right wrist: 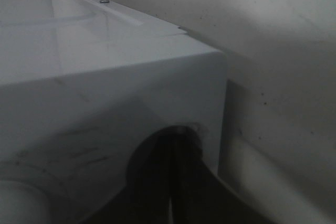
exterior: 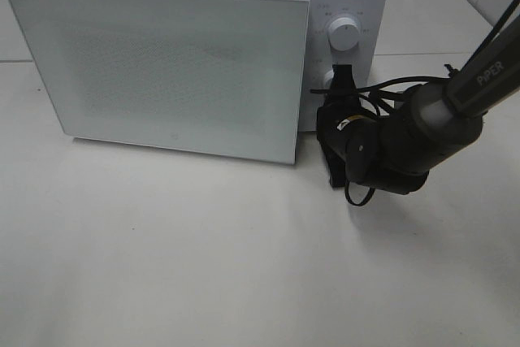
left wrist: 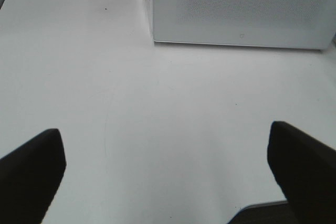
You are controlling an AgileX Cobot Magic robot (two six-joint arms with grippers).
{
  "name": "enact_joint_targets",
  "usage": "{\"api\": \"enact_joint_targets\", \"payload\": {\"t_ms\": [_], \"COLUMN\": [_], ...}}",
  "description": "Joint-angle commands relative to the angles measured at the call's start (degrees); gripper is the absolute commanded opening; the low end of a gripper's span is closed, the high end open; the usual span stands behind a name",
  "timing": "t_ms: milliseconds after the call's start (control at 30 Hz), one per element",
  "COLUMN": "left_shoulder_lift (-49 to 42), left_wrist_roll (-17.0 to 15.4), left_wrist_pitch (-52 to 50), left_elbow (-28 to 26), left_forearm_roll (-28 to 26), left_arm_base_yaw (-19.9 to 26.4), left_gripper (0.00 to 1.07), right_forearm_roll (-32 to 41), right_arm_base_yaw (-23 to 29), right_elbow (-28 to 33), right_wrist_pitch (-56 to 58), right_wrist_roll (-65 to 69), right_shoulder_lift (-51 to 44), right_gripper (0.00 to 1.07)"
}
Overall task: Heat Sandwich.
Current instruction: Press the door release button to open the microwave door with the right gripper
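The sandwich is hidden; nothing of it shows in any view. The white microwave (exterior: 162, 62) stands at the back of the table with its door across the front, so the inside cannot be seen. My right gripper (exterior: 340, 75) is shut, and its tips rest against the control panel at the lower knob, just under the upper knob (exterior: 344, 34). In the right wrist view the shut right gripper (right wrist: 175, 142) points at the microwave's white panel (right wrist: 105, 77). My left gripper (left wrist: 167, 174) hangs open over bare table, well in front of the microwave (left wrist: 241, 9), and holds nothing.
The white table (exterior: 203, 266) stretches in front of the microwave. The right arm's dark body and cables (exterior: 390, 140) stand just right of the door's lower corner. The table carries on behind the oven (right wrist: 273, 35).
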Motion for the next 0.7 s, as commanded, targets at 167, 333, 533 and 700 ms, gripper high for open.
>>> {"api": "enact_joint_targets", "payload": {"t_ms": [167, 333, 533, 700], "left_shoulder_lift": [-1.3, -1.3, -1.3, -1.3], "left_wrist_roll": [-0.3, -0.3, -0.3, -0.3], "left_wrist_pitch": [-0.5, -0.5, -0.5, -0.5], "left_elbow": [0.2, 0.2, 0.2, 0.2], "left_forearm_roll": [0.1, 0.1, 0.1, 0.1], "left_arm_base_yaw": [0.1, 0.1, 0.1, 0.1], "left_gripper": [1.03, 1.03, 1.03, 1.03], "right_forearm_roll": [-4.4, -4.4, -4.5, -4.5], "right_arm_base_yaw": [-1.9, -1.9, -1.9, -1.8], "right_elbow": [-7.1, -7.0, -6.8, -6.7], "right_wrist_pitch": [-16.0, -15.9, -15.8, -15.6], "right_wrist_roll": [-1.5, -1.4, -1.4, -1.4], "right_shoulder_lift": [0.6, 0.6, 0.6, 0.4], "right_gripper": [0.00, 0.00, 0.00, 0.01]}}
